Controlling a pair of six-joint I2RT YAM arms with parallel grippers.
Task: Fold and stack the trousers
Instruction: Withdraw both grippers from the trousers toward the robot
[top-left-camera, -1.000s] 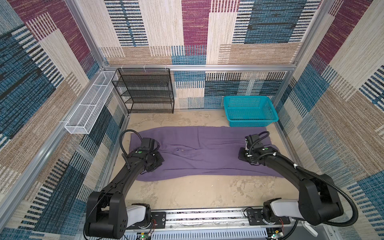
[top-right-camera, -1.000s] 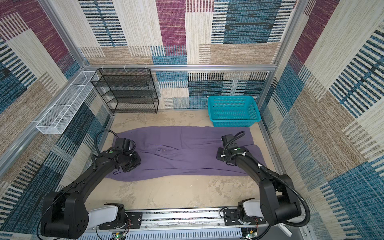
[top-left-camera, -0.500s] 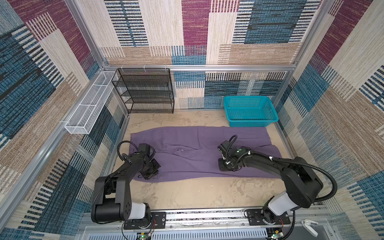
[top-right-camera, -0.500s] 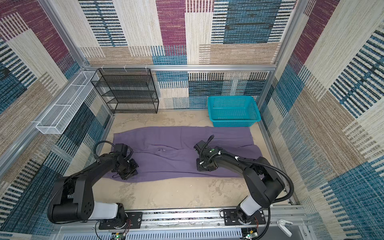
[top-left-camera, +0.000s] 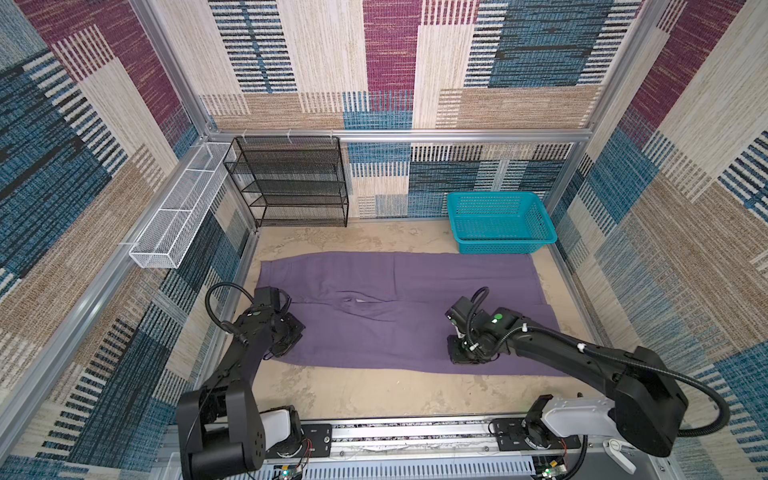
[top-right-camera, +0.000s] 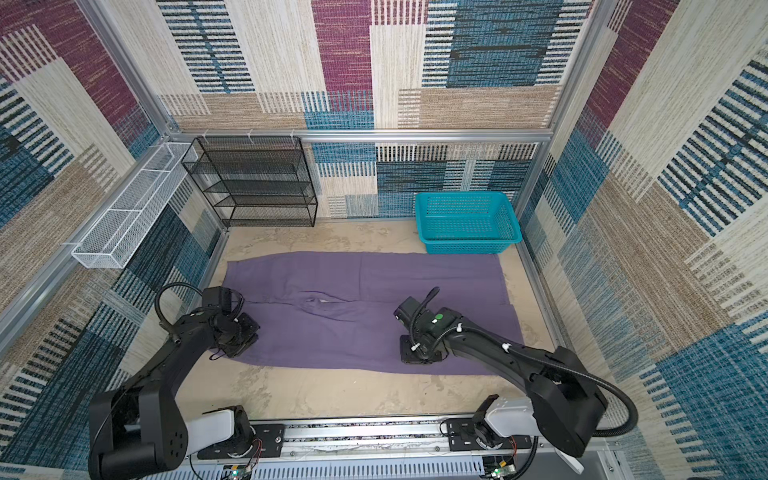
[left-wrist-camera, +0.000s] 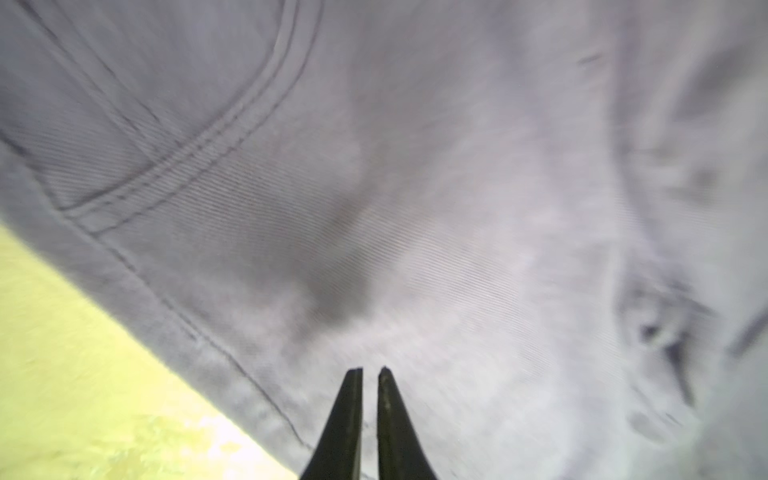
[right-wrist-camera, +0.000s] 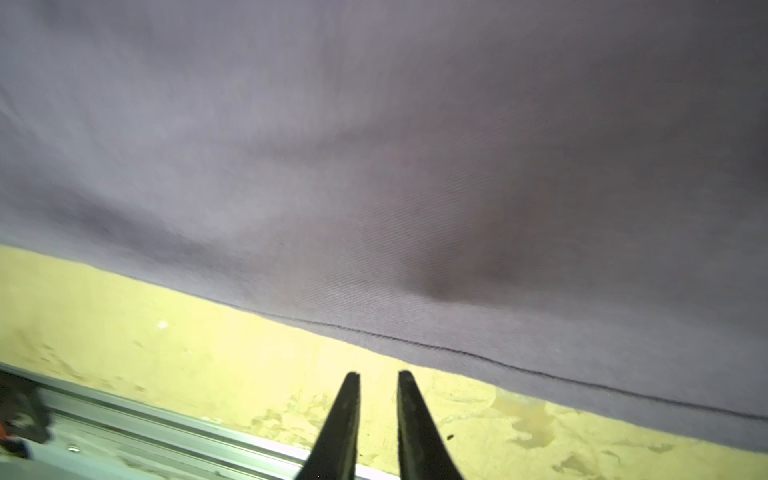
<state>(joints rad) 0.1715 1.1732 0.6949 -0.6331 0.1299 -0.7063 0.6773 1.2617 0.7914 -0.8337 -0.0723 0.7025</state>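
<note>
- The left gripper (left-wrist-camera: 370, 369) has its jaws parted by only a thin slit with nothing between them. In the left wrist view they hang over the cloth, close to a curved pocket seam and the stitched edge.
- The right gripper (right-wrist-camera: 377, 374) has jaws spread a little wider, also empty. Its tips sit over the bare surface just short of the near seam of a leg (not yet touching it, as far as the right wrist view shows).
- In the last second the right arm has slid inward from the hem end of the near leg and dropped toward the near edge. The left arm has shifted only slightly toward that same edge, at the waist end.
- The trousers' near leg has been spread toward the near side, most of all at the hem end. They lie flat and unfolded along the sandy surface (top-left-camera: 374, 395), waist to the left and leg ends to the right, with one small pucker at the crotch.
- Their far edge lies near the front wall of the teal basket (top-left-camera: 498, 246), apart from it. The black wire rack (top-left-camera: 291, 183) and the white mesh tray (top-left-camera: 178, 216) stand well clear.
- I judge that both grippers are now lined up along the near long edge to pinch it and lay one leg over the other. No fold has started, so most of the task remains.
- Thin cloth may slip or bunch if only one layer is caught.
</note>
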